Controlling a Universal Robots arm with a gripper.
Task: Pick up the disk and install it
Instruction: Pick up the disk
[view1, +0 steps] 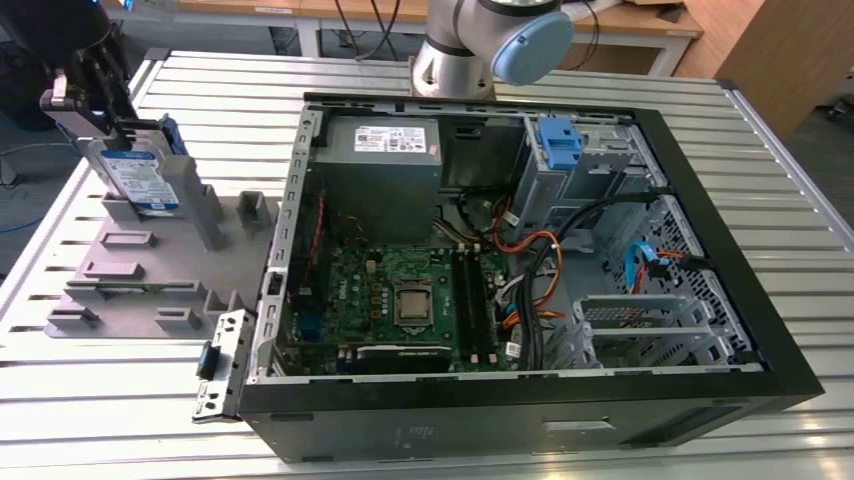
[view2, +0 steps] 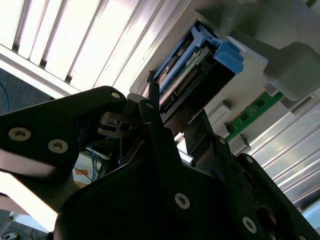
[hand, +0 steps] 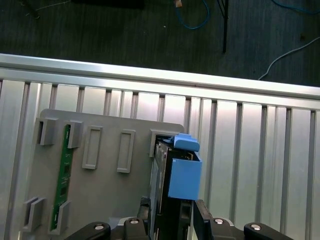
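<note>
disk (view1: 140, 178): upright on edge in a slot of the grey fixture (view1: 134, 270), at the exterior view's left, outside the open computer case (view1: 747, 330). fixture and case side by side on a slatted aluminium table (view1: 120, 420). case lid off, with motherboard (view1: 400, 290), power supply (view1: 380, 150) and blue bracket (view1: 561, 145) exposed inside. arm base (view1: 487, 40) behind the case. beyond the table, wooden furniture (view1: 787, 50); in the first wrist view, a dark floor (hand: 100, 30) with a loose blue cable (hand: 197, 15).

gripper (view1: 91, 112) right over the disk's upper end. in the first wrist view, fingers (hand: 200, 220) spread, one on each side of the disk (hand: 175, 175), thin gap showing on the blue carrier side, not clamped. same straddle in the second wrist view: gripper (view2: 180, 115) around the near end of the disk (view2: 200, 65). green memory stick (hand: 62, 170) seated in another slot of the fixture, apart from the disk.

hard to tell whether the other finger touches the metal face. lower end of the disk sunk in its slot, out of sight. gripper body dark and partly cut off at the exterior view's left edge.
</note>
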